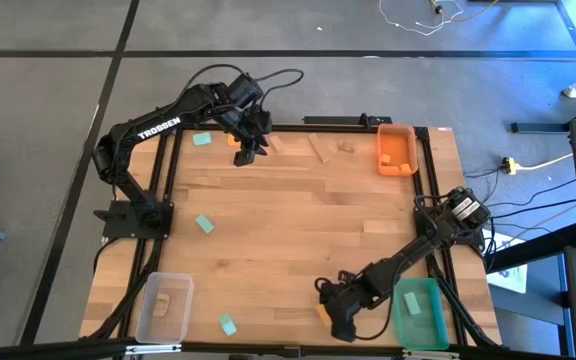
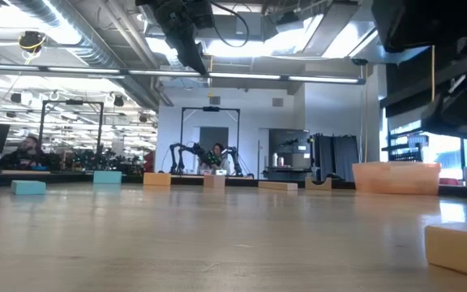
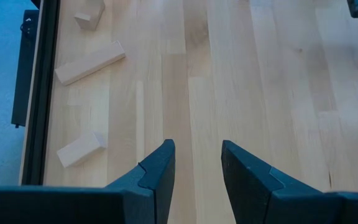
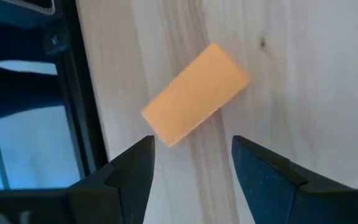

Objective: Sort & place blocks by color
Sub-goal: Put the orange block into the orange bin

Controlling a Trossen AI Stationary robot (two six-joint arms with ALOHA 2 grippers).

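An orange block lies flat on the table near its front edge. My right gripper hangs open just above it, the block a little ahead of the fingertips and untouched. My left gripper is open and holds nothing, raised over the far edge of the table; it is the same gripper whose wrist view shows bare wood between its fingers. Pale wood blocks lie on the table beyond it. Teal blocks lie flat on the table's left half.
An orange bin stands at the far right corner, a green bin at the near right beside my right arm, and a clear bin at the near left. The table's black frame rail runs close beside the orange block.
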